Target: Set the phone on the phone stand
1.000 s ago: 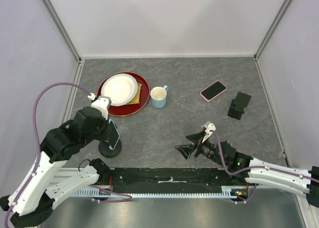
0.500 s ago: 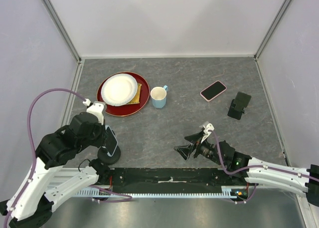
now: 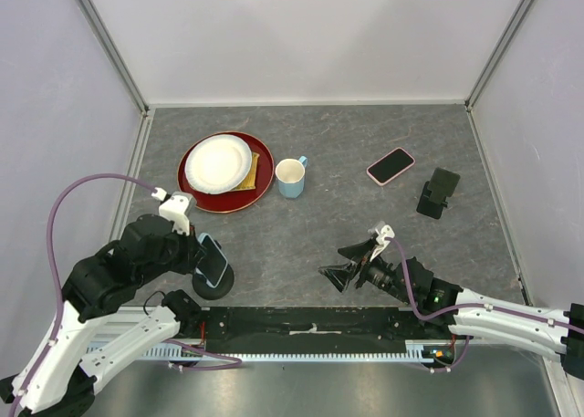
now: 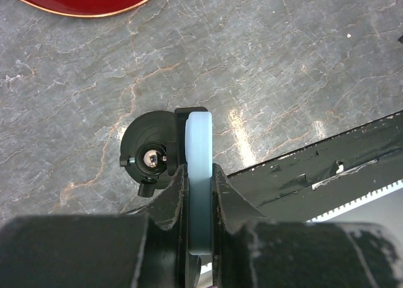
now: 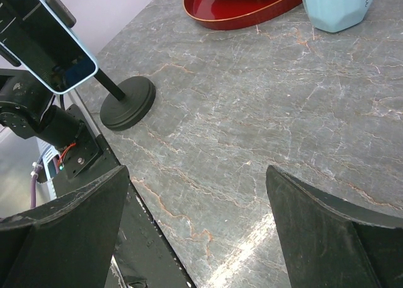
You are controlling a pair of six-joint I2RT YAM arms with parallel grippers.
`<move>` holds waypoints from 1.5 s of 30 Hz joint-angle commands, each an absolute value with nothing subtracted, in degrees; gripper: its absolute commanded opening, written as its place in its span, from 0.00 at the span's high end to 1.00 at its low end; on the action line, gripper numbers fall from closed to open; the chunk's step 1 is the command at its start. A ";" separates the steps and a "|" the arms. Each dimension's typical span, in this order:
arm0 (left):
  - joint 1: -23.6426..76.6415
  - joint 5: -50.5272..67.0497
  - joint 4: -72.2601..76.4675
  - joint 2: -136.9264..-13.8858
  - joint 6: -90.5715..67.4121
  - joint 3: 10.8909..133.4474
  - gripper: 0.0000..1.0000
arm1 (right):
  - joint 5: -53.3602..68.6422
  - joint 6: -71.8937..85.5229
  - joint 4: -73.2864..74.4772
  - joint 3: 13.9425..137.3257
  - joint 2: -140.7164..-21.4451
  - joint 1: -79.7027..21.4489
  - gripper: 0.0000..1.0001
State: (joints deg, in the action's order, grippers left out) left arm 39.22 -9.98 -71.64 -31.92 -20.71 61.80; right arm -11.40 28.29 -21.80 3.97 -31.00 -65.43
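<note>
- Pincers, two: the left pincer (image 4: 199,174) is clamped narrowly across the thin body of the blue phone (image 3: 213,260). The right pincer (image 5: 195,173) stands wide with nothing between its fingers, low over the bench (image 3: 347,143) near the front edge.
- Phones, two: the blue phone is held tilted at the left front, its back against the holder atop the left stand (image 5: 128,103). Whether it is seated in the holder cannot be told. The pink phone (image 3: 391,165) lies flat, screen up, at the right.
- Stands, two: the left stand has a round base and a thin stem and sits close to the front edge. The right stand (image 3: 439,193) is just beside the pink phone and apart from it.
- Plates, two: a white plate (image 3: 218,163) rests on a red plate (image 3: 210,205), with one yellow pad (image 3: 257,172) showing under the white plate's right rim.
- Cup (image 3: 291,177), one: pale blue and upright, just right of the red plate.
- Against a second ago, the left arm has drawn back toward the front edge and shifted a little left.
- The blue phone has come with it, and the left stand's base now sits nearer the front edge and slightly further right.
- The left pincer's grip is unchanged.
- The right pincer, plates, cup, pink phone and right stand have not moved.
</note>
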 commanded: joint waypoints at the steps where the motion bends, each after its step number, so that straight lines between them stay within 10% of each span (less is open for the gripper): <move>1: 39.02 -10.37 -65.39 -32.34 -20.04 62.84 0.92 | -10.99 28.57 -23.91 4.31 -30.59 -65.74 0.04; 15: 39.02 -9.85 -68.91 -34.01 -19.78 66.44 0.44 | -11.16 28.30 -23.29 4.22 -30.06 -65.74 0.04; 33: 39.02 -2.31 -50.85 -38.13 -17.40 80.52 0.36 | -20.73 32.85 -16.71 9.13 -38.92 -65.65 0.02; 45: 39.02 10.11 -32.44 -65.73 -14.50 90.51 0.42 | -30.59 45.26 -0.27 18.28 -50.10 -55.76 0.02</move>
